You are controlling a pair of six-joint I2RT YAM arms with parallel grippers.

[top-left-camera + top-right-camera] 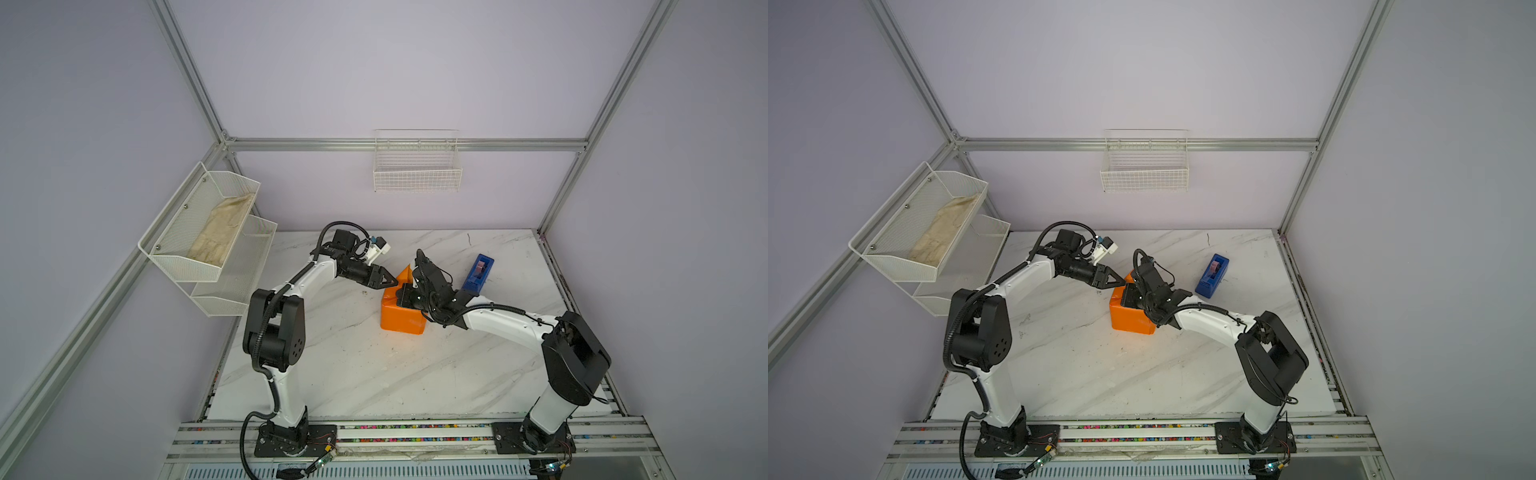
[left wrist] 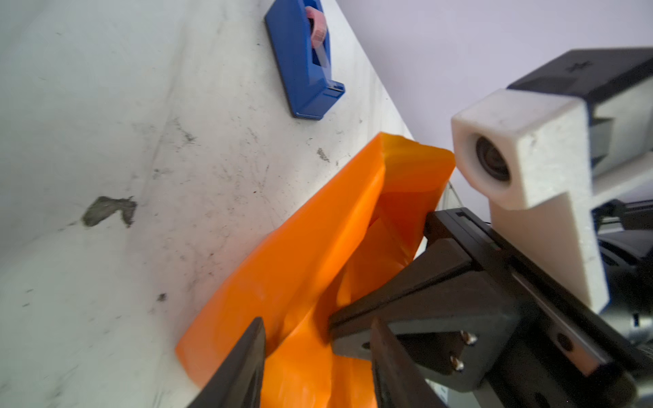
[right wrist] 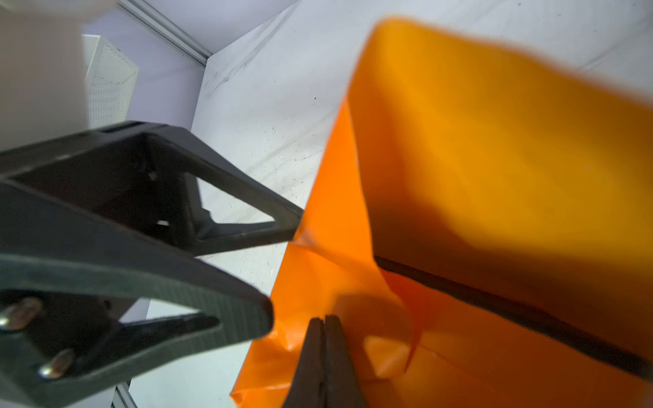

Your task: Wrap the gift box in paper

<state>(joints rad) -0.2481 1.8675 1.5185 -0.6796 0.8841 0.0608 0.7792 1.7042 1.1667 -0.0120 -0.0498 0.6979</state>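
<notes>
A white marble table [image 1: 374,374] stands between pale lilac walls [image 1: 415,83]. On it, near the blue tape dispenser [image 1: 478,272], sits the paper [image 1: 401,320], folded as an orange parcel around the gift box [image 3: 512,311]. Of the box only a dark strip shows under a raised flap. The left gripper [image 1: 394,283] is at the parcel's upper edge, on the side away from the dispenser. Its fingers stand partly apart with a loose fold of paper between them. The right gripper [image 3: 323,319], on the dispenser's side, has its fingers pressed together, tip down on the parcel's top.
</notes>
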